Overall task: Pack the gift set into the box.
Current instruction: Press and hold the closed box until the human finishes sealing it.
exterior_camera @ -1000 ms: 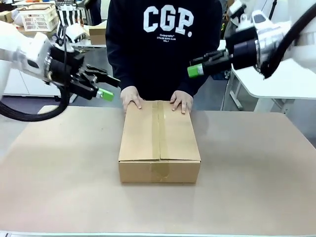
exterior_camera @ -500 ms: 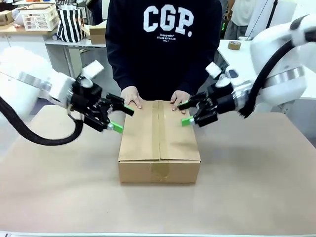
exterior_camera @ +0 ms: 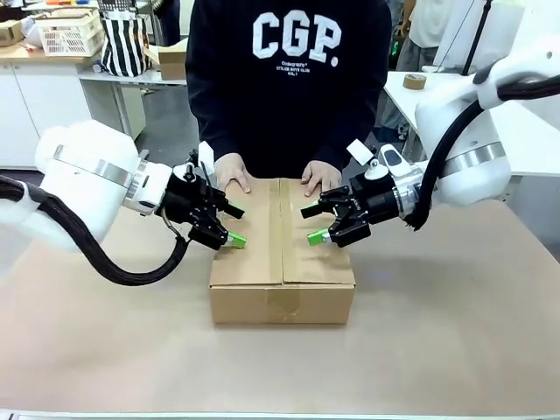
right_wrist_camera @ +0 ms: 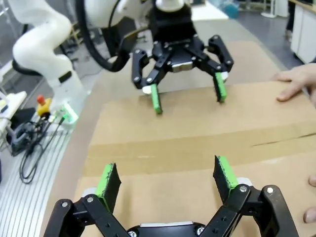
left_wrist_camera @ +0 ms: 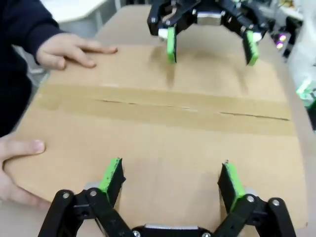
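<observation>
The box (exterior_camera: 282, 254) lies closed in the middle of the table, a tan tape strip running along its top seam. A person's hands (exterior_camera: 233, 172) rest on its far edge. My left gripper (exterior_camera: 234, 224) hovers open over the box's left top edge. My right gripper (exterior_camera: 313, 224) hovers open over the right half of the top. In the left wrist view my left gripper (left_wrist_camera: 171, 174) spreads its fingers just above the cardboard (left_wrist_camera: 163, 128), facing the right gripper (left_wrist_camera: 211, 44). In the right wrist view the right gripper (right_wrist_camera: 168, 177) faces the left gripper (right_wrist_camera: 187, 96). The gift set is out of view.
The brown table top (exterior_camera: 105, 341) has free room on both sides and in front of the box. Behind the person stand a white basket (exterior_camera: 68, 31), a striped bag (exterior_camera: 122, 39) and a small carton (exterior_camera: 172, 59). A tape roll (exterior_camera: 416, 80) lies on a white side table.
Both arms swung down and inward from high at the table's sides to just over the box's top, staying open. The person's hands and the box have not moved.
</observation>
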